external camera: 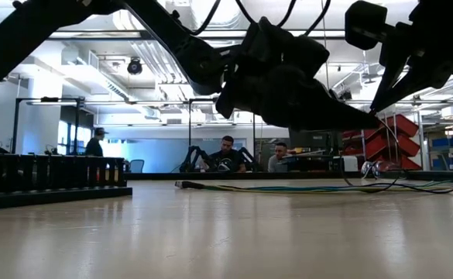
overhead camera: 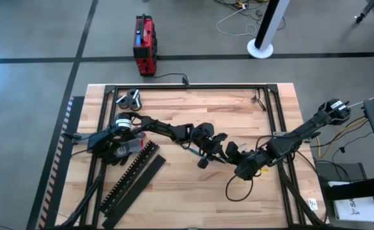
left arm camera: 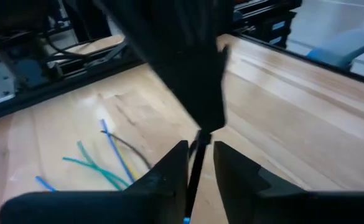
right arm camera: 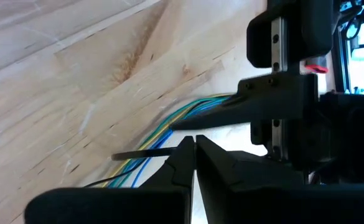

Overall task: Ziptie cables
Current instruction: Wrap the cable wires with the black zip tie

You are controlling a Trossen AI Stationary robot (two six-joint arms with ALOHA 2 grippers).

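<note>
Right claw (right arm camera: 193, 144) pinched on black ziptie (right arm camera: 141, 153) over cables (right arm camera: 169, 127); left claw (left arm camera: 199, 163) narrow.

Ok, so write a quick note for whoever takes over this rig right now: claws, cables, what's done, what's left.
Left claw: low over the middle of the table, right at the thin black strip, probably the zip tie; its grip is unclear.
Right claw: facing it, shut on that strip.
Cables: blue, green and dark ones lying together on the wood beside both claws, loose ends spread out.
Done: cables gathered, strip in hand.
Left: no closed loop is visible, so likely wrap, thread and tighten.
</note>
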